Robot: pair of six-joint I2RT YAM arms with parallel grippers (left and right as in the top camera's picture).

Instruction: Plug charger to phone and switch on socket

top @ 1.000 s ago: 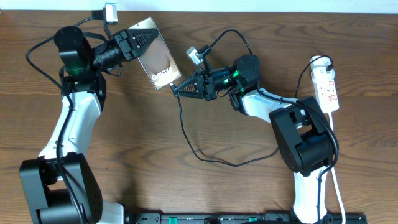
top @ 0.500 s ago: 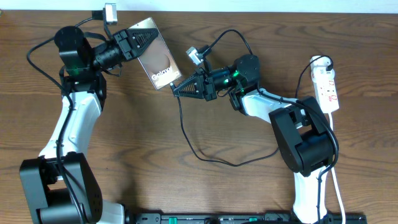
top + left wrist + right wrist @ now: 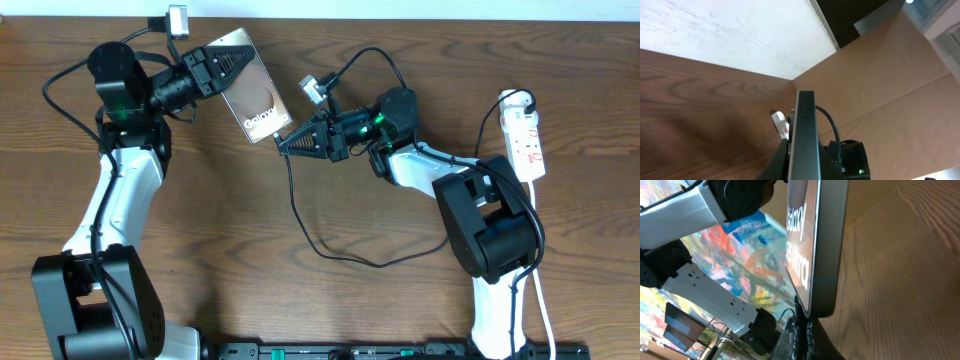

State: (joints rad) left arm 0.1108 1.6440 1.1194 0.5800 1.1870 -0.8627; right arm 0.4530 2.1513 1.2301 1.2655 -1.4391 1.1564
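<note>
My left gripper (image 3: 222,62) is shut on the phone (image 3: 262,100) and holds it tilted above the table at the back. The phone shows edge-on in the left wrist view (image 3: 805,125), clamped in the left gripper (image 3: 801,170). My right gripper (image 3: 284,145) is shut on the charger connector at the phone's lower edge. In the right wrist view the right gripper (image 3: 802,330) pinches the connector, whose tip touches the phone's bottom edge (image 3: 822,240); I cannot tell if it is inserted. The black charger cable (image 3: 300,215) loops across the table to the socket (image 3: 527,135).
The white power strip lies at the far right with its white cord (image 3: 540,290) running down past the right arm's base. A small camera module (image 3: 178,20) sits at the back left. The strip also shows in the left wrist view (image 3: 781,124).
</note>
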